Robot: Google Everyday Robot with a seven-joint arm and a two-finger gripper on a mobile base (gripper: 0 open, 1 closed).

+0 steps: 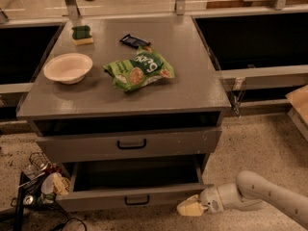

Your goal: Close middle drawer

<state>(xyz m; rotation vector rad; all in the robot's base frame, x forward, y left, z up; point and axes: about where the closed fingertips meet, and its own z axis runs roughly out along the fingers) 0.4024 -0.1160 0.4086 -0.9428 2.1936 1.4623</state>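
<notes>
Pincer (191,207) at middle drawer (130,200) front's right end; arm (272,197) cut off by right edge.

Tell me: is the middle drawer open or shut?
Open. The middle drawer stands pulled out, with its dark inside visible. The gripper is beside its front right corner.

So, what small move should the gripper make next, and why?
Probably press inward on the middle drawer: it stands pulled out, and the gripper sits at the right end of its front panel, low near the floor.
</notes>
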